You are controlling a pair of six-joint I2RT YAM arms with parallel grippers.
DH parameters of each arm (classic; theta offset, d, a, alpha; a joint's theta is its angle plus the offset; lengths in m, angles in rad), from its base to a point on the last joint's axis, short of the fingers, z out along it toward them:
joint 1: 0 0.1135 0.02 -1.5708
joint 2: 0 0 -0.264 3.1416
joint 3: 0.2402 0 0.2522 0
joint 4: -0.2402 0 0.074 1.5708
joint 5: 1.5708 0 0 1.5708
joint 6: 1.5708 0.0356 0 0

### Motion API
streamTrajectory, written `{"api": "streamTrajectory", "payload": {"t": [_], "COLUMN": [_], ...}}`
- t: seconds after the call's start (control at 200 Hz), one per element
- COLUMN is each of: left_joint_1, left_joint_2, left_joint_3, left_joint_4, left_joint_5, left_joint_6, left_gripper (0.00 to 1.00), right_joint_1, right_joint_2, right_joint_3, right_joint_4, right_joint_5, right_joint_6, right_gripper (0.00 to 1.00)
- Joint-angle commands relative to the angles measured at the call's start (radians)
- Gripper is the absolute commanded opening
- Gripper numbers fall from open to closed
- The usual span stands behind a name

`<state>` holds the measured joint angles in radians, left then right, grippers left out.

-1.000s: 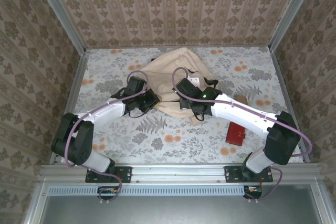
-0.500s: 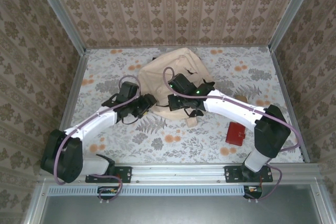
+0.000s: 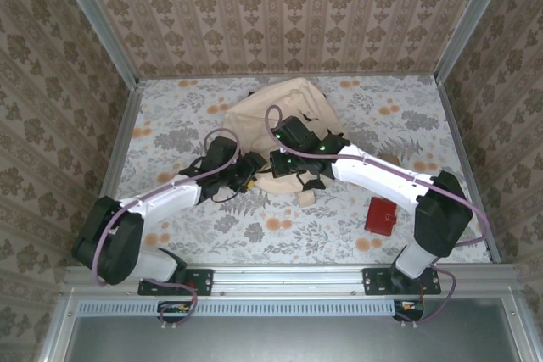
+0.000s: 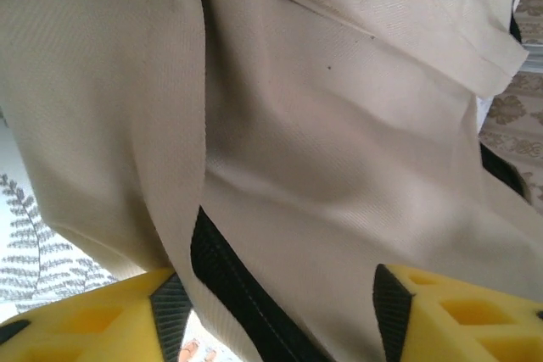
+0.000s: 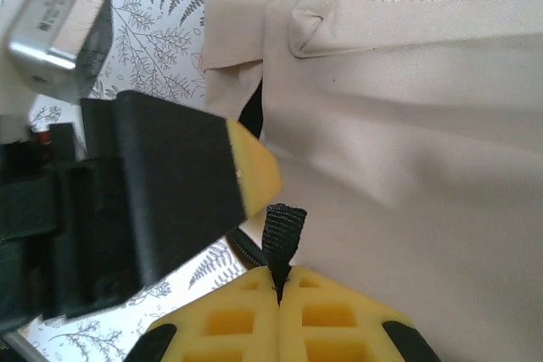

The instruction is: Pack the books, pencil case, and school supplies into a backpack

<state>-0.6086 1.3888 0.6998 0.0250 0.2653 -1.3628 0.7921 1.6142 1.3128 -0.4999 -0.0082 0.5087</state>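
The right gripper is pressed together, its two yellow pads meeting flat and pinching a black webbing tab that stands up from the seam between them. The tab comes off the cream-beige backpack, whose cloth takes up most of the right wrist view.

The left gripper is spread wide, one yellow finger at each lower corner of its own view. Backpack cloth and a dark zipper tape lie in the gap between them (whether either pad touches the cloth cannot be told). In the right wrist view, one of its black fingers with a yellow tip sits just beside the pinched tab.

The backpack lies on the floral table, in the middle toward the far wall, both grippers at its near edge. Bare tabletop opens to the left and right of it, and nearer the arm bases. A red pouch lies near the right arm, well apart from the backpack. Patterned walls close three sides.
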Motion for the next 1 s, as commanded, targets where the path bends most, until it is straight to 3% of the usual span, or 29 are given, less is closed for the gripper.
{"api": "streamTrajectory", "payload": {"t": [0.0, 0.11, 0.215, 0.4, 0.755, 0.86, 0.995], "left_joint_1": [-0.015, -0.018, -0.019, -0.018, 0.013, 0.04, 0.089], "left_joint_2": [0.024, 0.044, 0.044, 0.027, -0.042, -0.063, -0.083], "left_joint_3": [0.019, 0.02, 0.009, -0.008, -0.048, -0.048, -0.037], "left_joint_4": [0.067, 0.055, 0.032, -0.04, -0.124, -0.155, -0.204], "left_joint_5": [-0.084, -0.097, -0.121, -0.166, -0.212, -0.203, -0.186], "left_joint_6": [-0.05, -0.048, -0.048, -0.018, 0.021, 0.056, 0.113], "left_gripper": [0.48, 0.29, 0.16, 0.04, 0.0, 0.0, 0.0], "right_joint_1": [-0.001, -0.001, -0.001, -0.015, -0.108, -0.167, -0.217], "right_joint_2": [-0.065, -0.091, -0.117, -0.14, -0.165, -0.178, -0.168], "right_joint_3": [-0.022, -0.037, -0.049, -0.043, -0.063, -0.082, -0.09], "right_joint_4": [0.021, -0.012, -0.082, -0.166, -0.218, -0.188, -0.141], "right_joint_5": [-0.016, 0.033, 0.156, 0.381, 0.579, 0.571, 0.469], "right_joint_6": [0.029, 0.038, 0.044, 0.044, 0.092, 0.077, 0.045], "right_gripper": [0.0, 0.0, 0.0, 0.0, 0.0, 0.0, 0.0]}}
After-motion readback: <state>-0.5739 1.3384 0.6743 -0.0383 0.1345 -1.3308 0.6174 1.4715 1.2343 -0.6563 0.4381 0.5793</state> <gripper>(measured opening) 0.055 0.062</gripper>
